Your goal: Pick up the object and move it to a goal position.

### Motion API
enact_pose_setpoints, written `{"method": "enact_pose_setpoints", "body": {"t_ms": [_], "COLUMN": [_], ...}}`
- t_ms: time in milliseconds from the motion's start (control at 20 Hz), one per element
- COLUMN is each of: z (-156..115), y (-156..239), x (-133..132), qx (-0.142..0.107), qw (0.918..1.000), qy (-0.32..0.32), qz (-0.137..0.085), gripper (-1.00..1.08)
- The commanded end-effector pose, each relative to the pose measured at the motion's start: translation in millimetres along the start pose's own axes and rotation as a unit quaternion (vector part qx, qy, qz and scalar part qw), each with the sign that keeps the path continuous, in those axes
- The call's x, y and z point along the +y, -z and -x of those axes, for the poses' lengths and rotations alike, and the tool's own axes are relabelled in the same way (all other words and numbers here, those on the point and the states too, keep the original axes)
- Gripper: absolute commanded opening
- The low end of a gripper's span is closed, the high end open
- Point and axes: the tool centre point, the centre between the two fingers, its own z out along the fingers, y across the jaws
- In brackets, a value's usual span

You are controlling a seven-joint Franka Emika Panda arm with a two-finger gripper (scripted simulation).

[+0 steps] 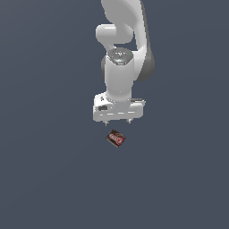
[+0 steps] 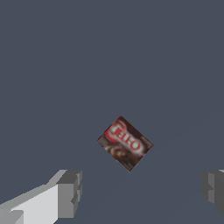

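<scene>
The object (image 1: pixel 116 138) is a small flat dark brown box with a red-and-white label, lying on the grey floor and turned at an angle. In the wrist view the object (image 2: pixel 125 143) shows face up, apart from both fingers. My gripper (image 1: pixel 117 121) hangs just above and slightly behind it in the exterior view, its short fingertips barely showing under the white hand. In the wrist view the gripper (image 2: pixel 142 192) is open, with one grey finger (image 2: pixel 69 194) and the other finger (image 2: pixel 214 189) set wide apart and nothing between them.
A plain dark grey surface (image 1: pixel 53 170) fills the whole scene. The white arm (image 1: pixel 123 40) rises toward the top of the exterior view. No other objects show.
</scene>
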Motion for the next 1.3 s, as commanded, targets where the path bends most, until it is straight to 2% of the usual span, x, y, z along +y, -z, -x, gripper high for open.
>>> {"method": "enact_pose_setpoints", "body": {"t_ms": [0,350,600,900,1250], "z": [0,1,2,5,9], "y": [-4,-22,-40,-64,-90], "x": [1,3,4,6,7], "qx": [-0.001,-0.006,-0.011,-0.017,-0.022], "qw": [0.9999,0.9972,0.9902,0.975,0.9501], "qy": [0.013,0.075,0.139,0.222,0.311], "qz": [0.0,0.002,0.001,-0.001,-0.007], "gripper": [1.0,1.0,1.0,1.0,1.0]}}
